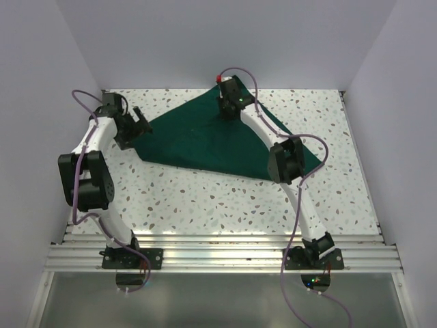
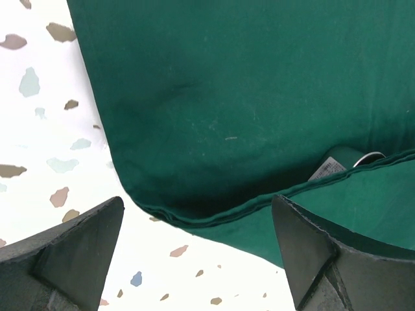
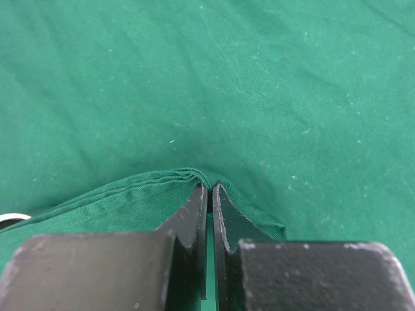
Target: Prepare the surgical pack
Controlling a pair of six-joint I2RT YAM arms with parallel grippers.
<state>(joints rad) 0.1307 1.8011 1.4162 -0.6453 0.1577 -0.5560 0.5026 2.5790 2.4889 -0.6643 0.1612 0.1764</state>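
From above, the dark green cloth (image 1: 205, 140) was seen folded into a triangle on the speckled table (image 1: 205, 205), with the left gripper (image 1: 140, 128) at its left corner and the right gripper (image 1: 230, 113) near its far corner. At the left wrist, the fingers (image 2: 71, 253) were spread wide and nothing was held. At the right wrist, a cloth fold was pinched between closed fingers (image 3: 191, 217).

Speckled terrazzo tabletop (image 1: 205, 205); plain white walls (image 1: 205, 41); aluminium rail (image 1: 225, 256) near edge.
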